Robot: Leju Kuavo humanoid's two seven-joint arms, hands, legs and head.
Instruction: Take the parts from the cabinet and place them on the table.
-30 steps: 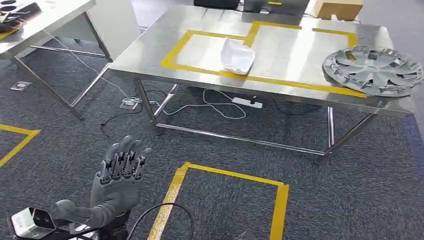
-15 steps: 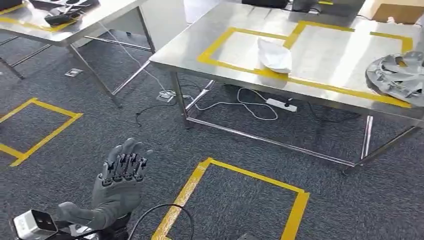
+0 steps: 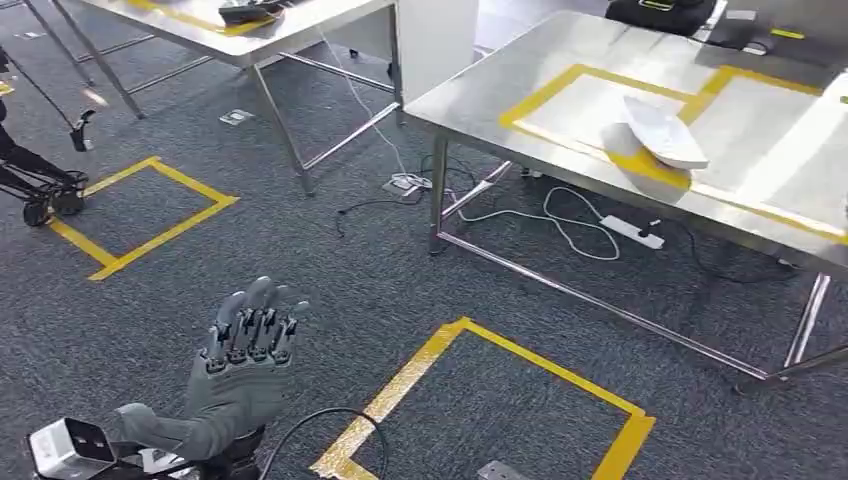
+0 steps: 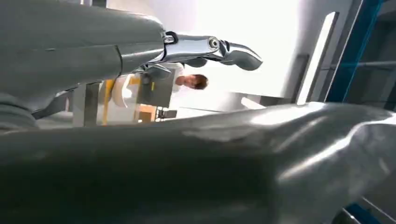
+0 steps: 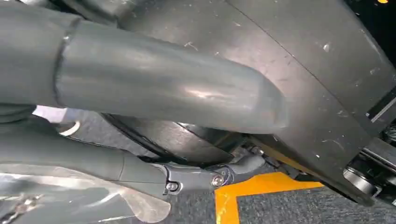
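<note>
Down near the yellow tape square on the carpet, my left hand points up with fingers straight, spread a little, holding nothing. Well beyond that square, the steel table carries a white part lying across its yellow tape line. My right hand — fingers nearly straight beside my own dark leg; can't tell if it's gripping anything.

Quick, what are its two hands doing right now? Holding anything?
Left hand: open, fingers held up and apart, holding nothing.
Right hand: seen close up beside dark parts; whether it grips anything cannot be told.
</note>
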